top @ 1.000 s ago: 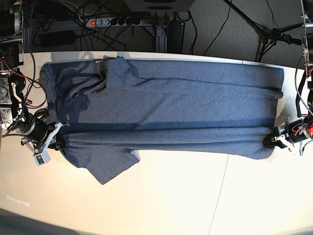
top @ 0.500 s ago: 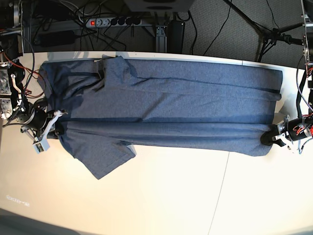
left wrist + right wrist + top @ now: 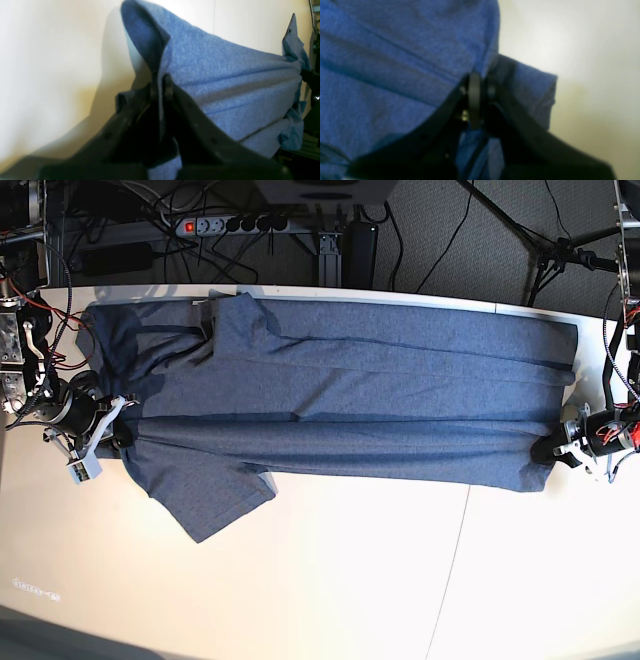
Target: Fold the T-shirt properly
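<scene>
The T-shirt (image 3: 340,395) lies stretched lengthwise across the back half of the white table (image 3: 350,580), plain slate-blue side up, with no container anywhere on the surface. One sleeve (image 3: 205,500) fans out toward the near side at the base view's left end, flat on the tabletop. A long ridge of cloth runs along the shirt's near edge from one arm to the other, pulled taut between them.

The right gripper (image 3: 112,432) sits at the left end of that ridge, its dark fingers (image 3: 474,95) pressed together on a pinch of fabric; the wrist picture is blurred but the cloth clearly passes between them. The left gripper (image 3: 562,448) holds the opposite end, its fingertips (image 3: 168,86) nipped tight on a raised fold of the hem.

The shirt's far edge lies close to the table's back rim, beyond which a power strip (image 3: 240,224) and cables rest on the floor. In front of the shirt the tabletop is open right to its near edge
</scene>
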Robot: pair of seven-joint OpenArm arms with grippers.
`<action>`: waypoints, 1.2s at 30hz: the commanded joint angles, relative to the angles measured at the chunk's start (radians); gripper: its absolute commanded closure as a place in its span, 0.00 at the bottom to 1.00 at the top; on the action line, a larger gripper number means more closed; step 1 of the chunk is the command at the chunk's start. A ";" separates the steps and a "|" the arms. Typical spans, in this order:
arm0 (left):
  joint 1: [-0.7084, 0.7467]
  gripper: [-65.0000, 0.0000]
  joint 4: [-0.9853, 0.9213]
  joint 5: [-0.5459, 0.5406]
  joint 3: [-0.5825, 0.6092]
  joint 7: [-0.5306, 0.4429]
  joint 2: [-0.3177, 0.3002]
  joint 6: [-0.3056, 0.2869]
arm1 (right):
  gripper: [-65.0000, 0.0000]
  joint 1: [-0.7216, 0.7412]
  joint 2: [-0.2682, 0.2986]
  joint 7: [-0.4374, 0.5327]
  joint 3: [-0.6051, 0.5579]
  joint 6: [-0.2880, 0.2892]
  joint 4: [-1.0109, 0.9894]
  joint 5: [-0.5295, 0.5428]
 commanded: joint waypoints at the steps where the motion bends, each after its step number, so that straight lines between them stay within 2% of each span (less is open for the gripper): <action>1: -0.019 1.00 0.013 -0.009 -0.007 -0.021 -0.025 -0.024 | 1.00 0.013 0.025 -0.006 0.014 0.011 0.009 -0.014; 6: -0.019 1.00 0.013 -0.010 -0.007 -0.022 -0.022 -0.024 | 1.00 0.013 0.024 -0.002 0.014 0.011 0.009 -0.014; 7: -0.019 1.00 0.013 -0.010 -0.007 -0.026 -0.023 -0.024 | 0.94 0.013 0.024 0.002 0.014 0.011 0.009 -0.014; 10: -0.019 1.00 0.013 -0.009 -0.007 -0.033 -0.023 -0.024 | 0.54 0.013 0.019 0.005 0.014 0.010 0.009 -0.014; 12: -0.019 1.00 0.013 -0.008 -0.007 -0.033 -0.023 -0.024 | 0.41 0.016 0.019 0.020 0.014 0.010 0.010 -0.014; 16: -0.019 1.00 0.013 -0.005 -0.007 -0.033 -0.023 -0.024 | 0.40 0.037 0.019 0.046 0.014 0.008 0.010 -0.013; 23: -0.019 1.00 0.013 0.001 -0.007 -0.033 -0.023 -0.024 | 0.40 0.169 0.001 0.022 0.014 0.007 0.003 -0.008; 28: -0.019 1.00 0.013 0.002 -0.007 -0.032 -0.023 -0.024 | 0.41 0.281 -0.051 -0.007 0.014 0.008 -0.060 -0.011; 36: -0.019 1.00 0.013 0.002 -0.007 -0.032 -0.023 -0.024 | 0.41 0.451 -0.165 -0.004 0.014 0.008 -0.403 -0.025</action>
